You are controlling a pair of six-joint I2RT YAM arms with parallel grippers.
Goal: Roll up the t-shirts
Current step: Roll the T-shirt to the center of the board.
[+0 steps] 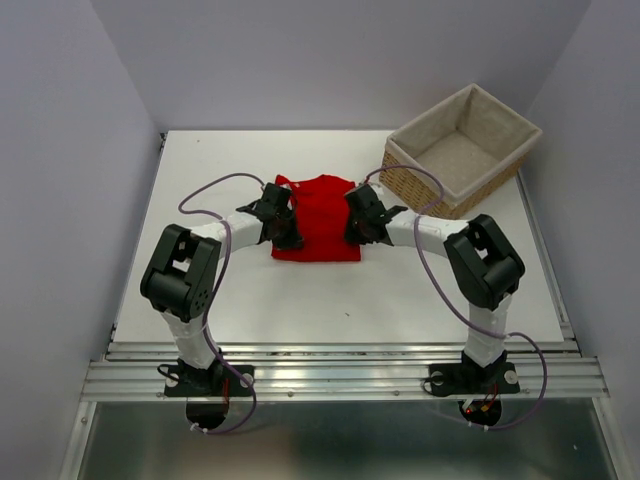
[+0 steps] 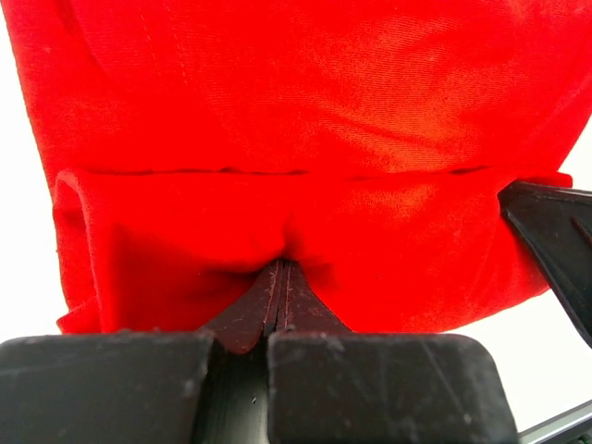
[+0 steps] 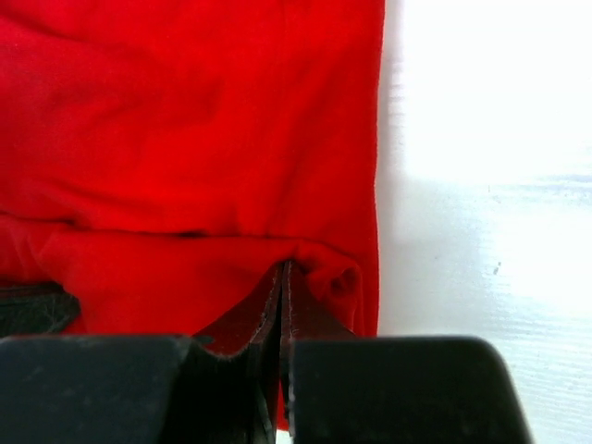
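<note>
Clamps the red t-shirt [image 1: 318, 225] in left gripper [image 2: 280, 268] and right gripper [image 3: 282, 270], each of the 2 closed tight on cloth. Lies folded just left of the wicker basket [image 1: 415, 186], not touching it.

Left arm [image 1: 190, 270]: elbow held out wide of the t-shirt [image 1: 325, 210], forearm angled inward to its left edge. Left gripper [image 1: 287, 235]: at the t-shirt's near left corner, fingers [image 2: 259, 314] pressed flat together, a pucker of red cloth pinched at their tips. Right arm [image 1: 480, 260]: mirrored, elbow out wide, forearm slanting in to the t-shirt's right edge. Right gripper [image 1: 358, 230]: at the t-shirt's near right side, fingers [image 3: 245, 324] likewise closed tight on a fold of cloth. Both wrists low, just over the t-shirt, facing each other across it.
</note>
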